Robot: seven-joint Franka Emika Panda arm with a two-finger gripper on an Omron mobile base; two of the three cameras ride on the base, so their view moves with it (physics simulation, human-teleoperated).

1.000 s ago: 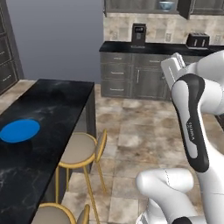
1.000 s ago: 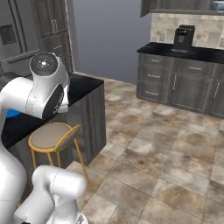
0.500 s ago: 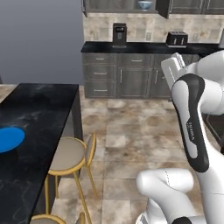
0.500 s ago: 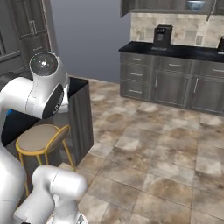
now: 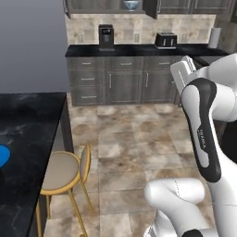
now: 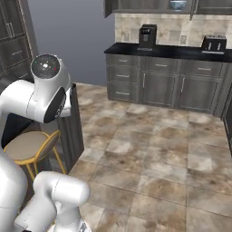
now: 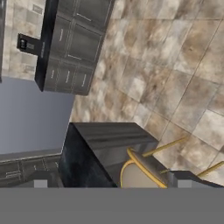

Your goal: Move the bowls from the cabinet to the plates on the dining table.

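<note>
Step in hand: the fetch has not begun — the base sits out on the tiled floor between table and far wall, so I judge this to be the approach to the cabinet.
Gripper: its finger tips (image 7: 109,185) rise at the bottom of the hand view with a broad gap between them, jaws spread wide, nothing held.
Bowl: a white bowl with blue pattern (image 5: 131,4) sits up in an open bay of the cabinet (image 5: 176,5) on the far wall, above and right of the coffee machine (image 5: 106,36); the second bowl I cannot make out.
Plate: a bright blue plate (image 5: 3,156) lies on the dining table (image 5: 32,134) at the near left, cut by the picture's edge; it carries no bowl.
Other things: a toaster (image 5: 165,40) stands on the far worktop, and a round stool (image 5: 61,173) is tucked beside the table.
Next move: calls for closing in on the far wall and raising the arm high — the bowl is well above the worktop — then taking it by the rim.
</note>
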